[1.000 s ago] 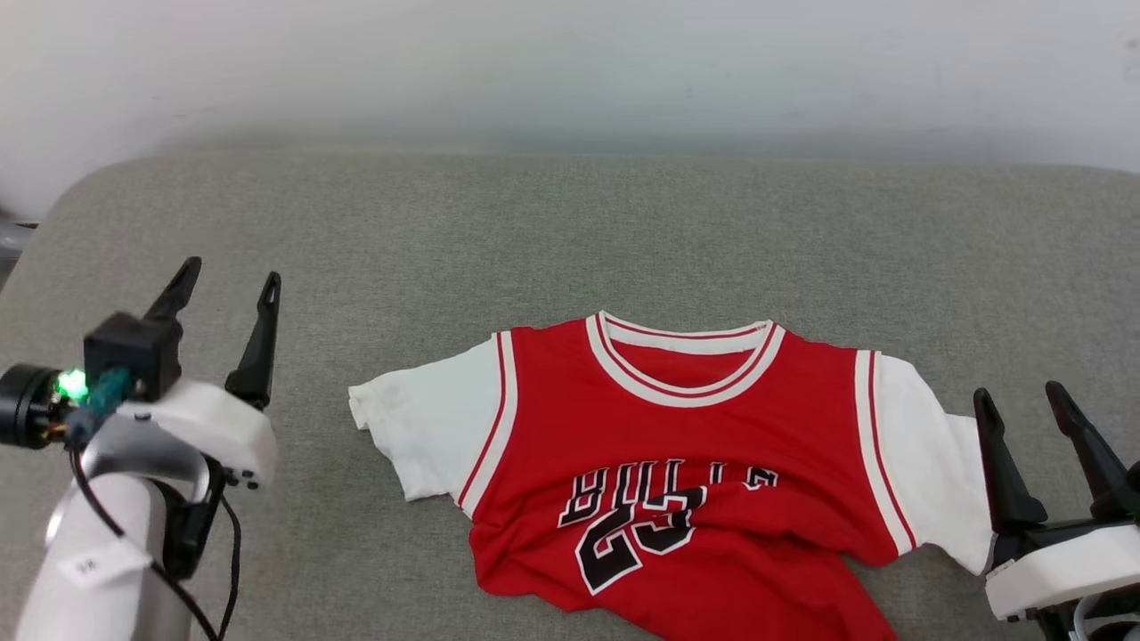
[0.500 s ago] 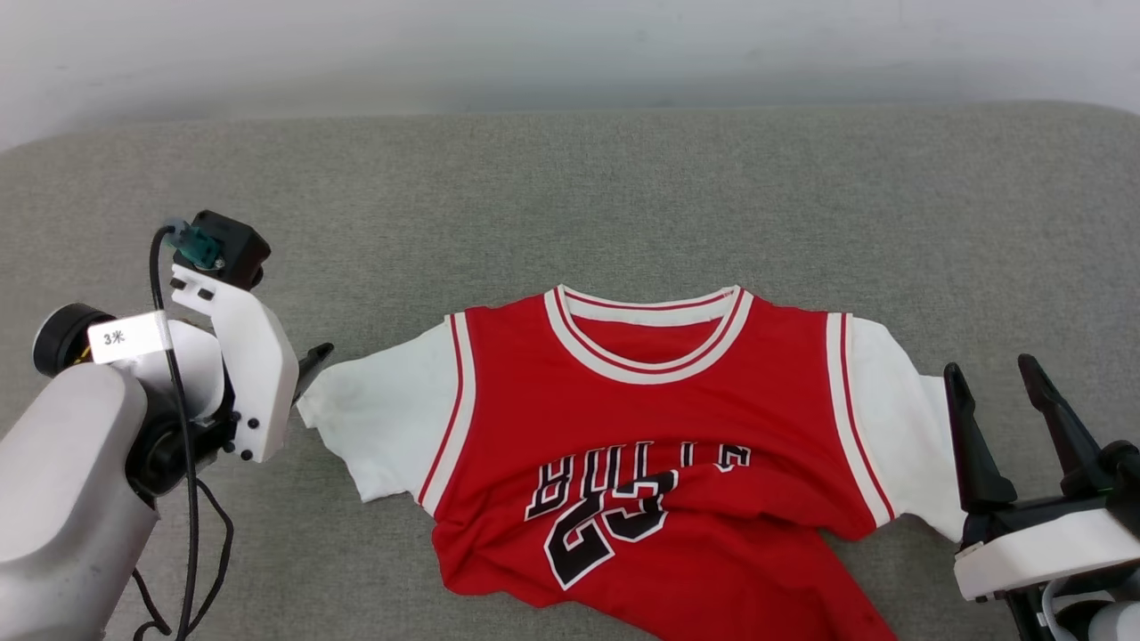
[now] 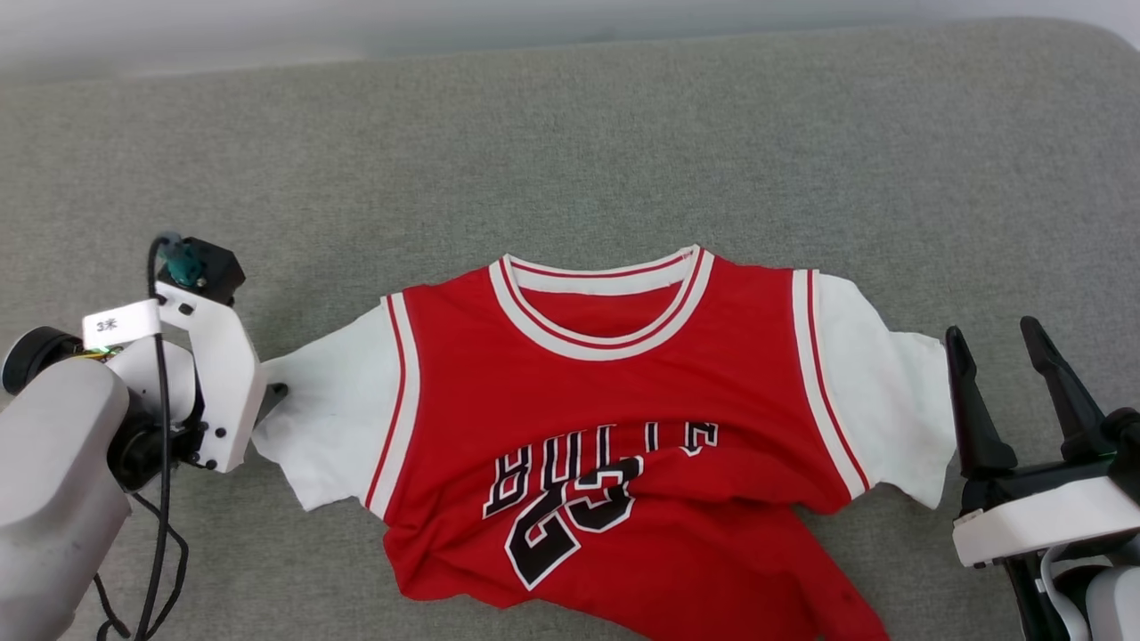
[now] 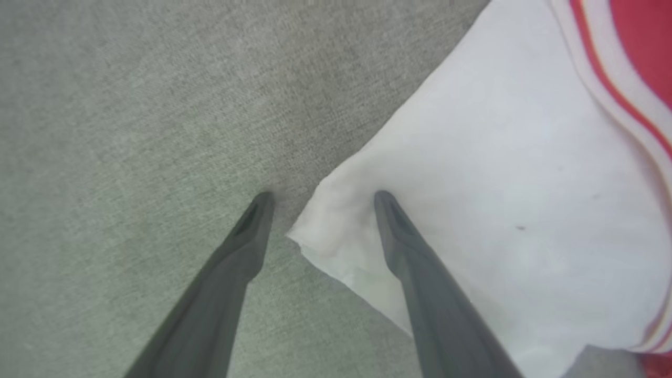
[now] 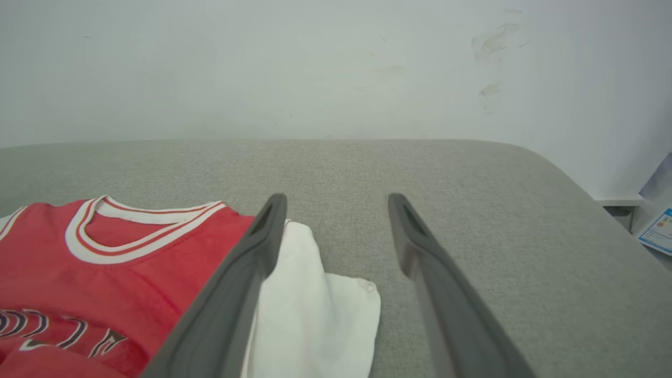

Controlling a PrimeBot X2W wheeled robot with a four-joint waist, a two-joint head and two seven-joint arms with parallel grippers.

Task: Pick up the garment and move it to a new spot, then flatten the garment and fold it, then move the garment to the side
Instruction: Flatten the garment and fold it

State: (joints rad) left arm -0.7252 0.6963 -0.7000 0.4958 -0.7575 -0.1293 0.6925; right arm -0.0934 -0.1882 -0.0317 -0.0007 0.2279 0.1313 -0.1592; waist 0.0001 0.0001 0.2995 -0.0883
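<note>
Grey surface (image 3: 623, 133) by white wall (image 5: 262, 68) bears the garment (image 3: 606, 392); left pincer (image 4: 321, 197) and right pincer (image 3: 993, 328) gape.

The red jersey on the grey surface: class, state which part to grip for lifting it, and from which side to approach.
Probably grip the jersey by the outer corner of its white sleeve on the robot's left, coming down from that side. That corner lies flat on the grey surface with free edges, and the open left gripper straddles it; the lower body is rumpled.
</note>
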